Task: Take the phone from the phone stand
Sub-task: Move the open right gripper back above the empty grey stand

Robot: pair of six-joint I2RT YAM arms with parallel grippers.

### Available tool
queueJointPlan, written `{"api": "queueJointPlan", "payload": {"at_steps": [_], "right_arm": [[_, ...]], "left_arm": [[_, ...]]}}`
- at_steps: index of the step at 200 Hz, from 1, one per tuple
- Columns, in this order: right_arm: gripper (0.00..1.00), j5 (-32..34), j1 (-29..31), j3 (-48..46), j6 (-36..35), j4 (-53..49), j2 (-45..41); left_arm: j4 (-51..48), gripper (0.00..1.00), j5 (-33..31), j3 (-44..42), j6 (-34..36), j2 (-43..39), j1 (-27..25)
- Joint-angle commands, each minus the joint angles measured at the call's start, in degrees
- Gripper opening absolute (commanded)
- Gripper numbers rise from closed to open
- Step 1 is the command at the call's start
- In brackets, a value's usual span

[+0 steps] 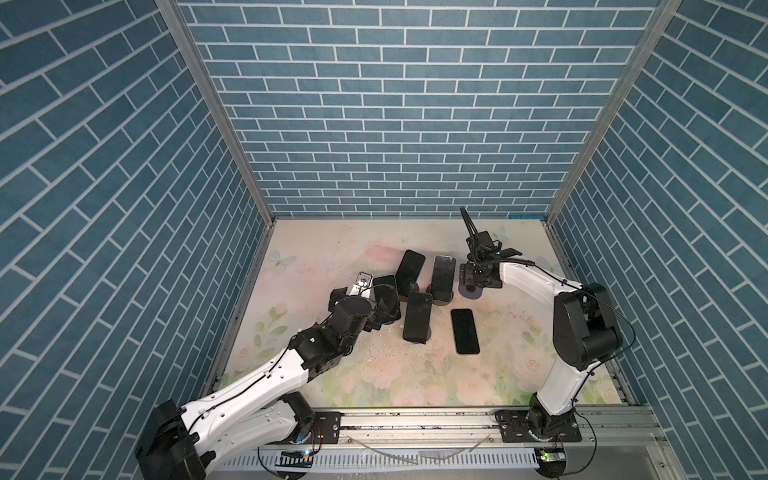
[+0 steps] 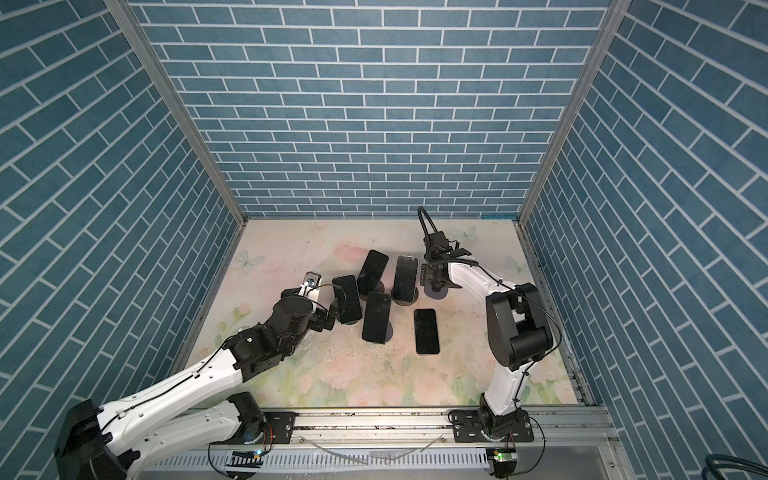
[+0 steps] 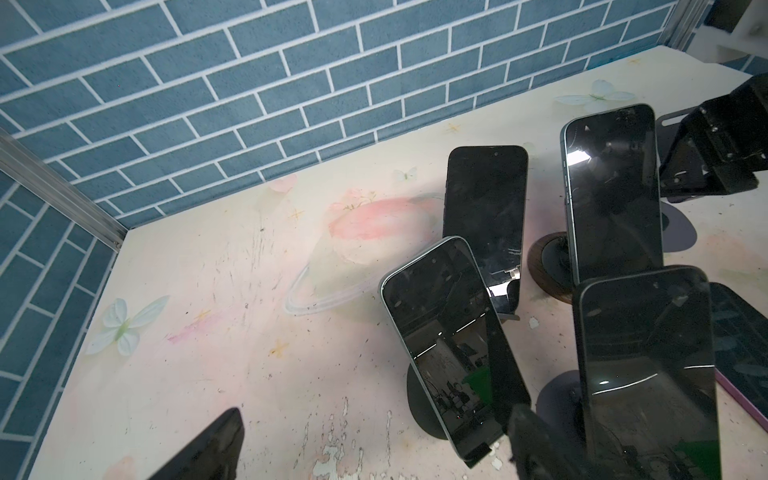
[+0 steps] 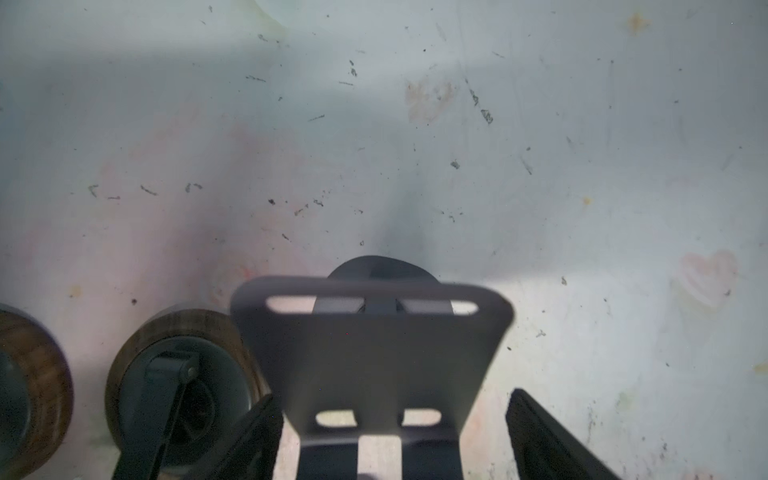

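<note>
Grey phone stand (image 4: 370,357) inside the parted gripper (image 4: 390,399), wooden-based stands (image 4: 183,374) alongside

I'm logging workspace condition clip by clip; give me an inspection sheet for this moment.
Surface: floral mat, scuffed, speckled with dark marks.
Job's things: four phones on stands: leftmost phone, rear phone, right phone, front phone; fifth phone flat on the mat; one empty stand.
Clutter: nothing seen.
Grippers: left gripper, jaws open beside the leftmost phone; right gripper, jaws open either side of the empty stand's plate.
Cables: black cables along both arms.
Surroundings: blue brick-pattern walls on three sides; metal rail in front.
</note>
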Motion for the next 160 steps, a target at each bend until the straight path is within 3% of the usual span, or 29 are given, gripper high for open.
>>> {"api": "queueJointPlan", "payload": {"at_steps": [1,27,46,113,160], "right_arm": [[0.78,0.51,-0.38,3.91,-0.55,1.63,1.43],[0.55,1.34,-0.5,4.5,-1.88,2.35,2.2],[0.48,1.54,-0.82,5.32,-3.13,2.32,2.73],[0.47,-0.56,-2.69,14.53,-9.09,1.49,9.55],[0.53,-0.23,-3.03,20.05,-11.17,-1.87,14.71]], "left_arm": [[-1.14,1.0,-0.97,0.54,-0.07,0.05,-0.38],[-1.26,1.0,-1.56,0.87,0.41,0.39,-0.37],[-1.08,1.0,-1.77,1.15,0.99,0.99,-0.37],[-0.79,1.0,-1.5,2.51,1.84,3.65,-0.37],[-1.13,1.0,-1.7,2.6,2.1,3.55,-0.39]]}}
